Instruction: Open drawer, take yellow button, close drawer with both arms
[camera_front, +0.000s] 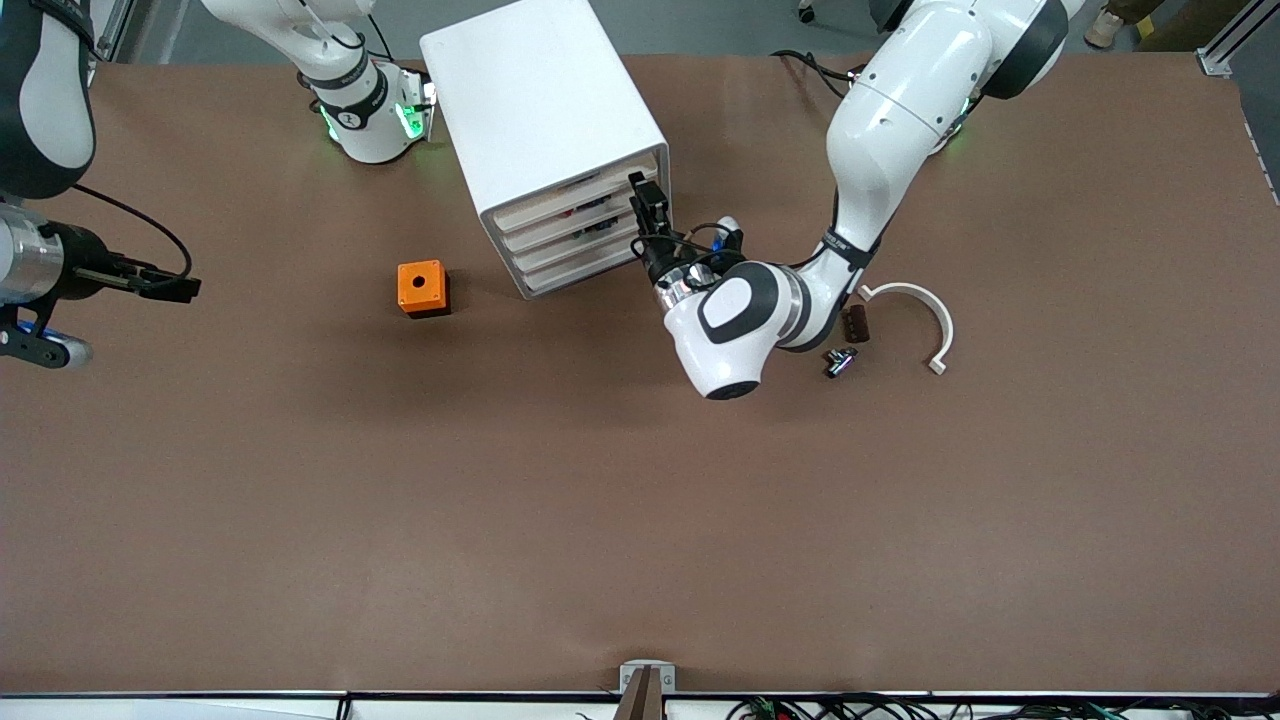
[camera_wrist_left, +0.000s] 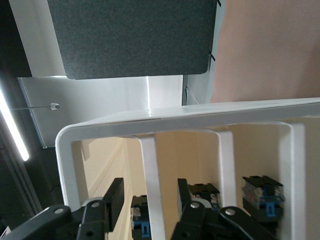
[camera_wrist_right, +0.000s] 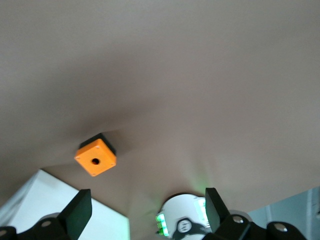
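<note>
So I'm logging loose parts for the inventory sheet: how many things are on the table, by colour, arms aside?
White: 2, the drawer cabinet and the curved clip
Orange: 1, the cube box
Brown: 1, the small block
Black and silver: 1, the small part
Total: 5

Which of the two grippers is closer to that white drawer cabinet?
The left. The left gripper is right at the front of the cabinet, its fingers astride a front bar. The right gripper hangs open over the table toward the right arm's end, well away.
</note>
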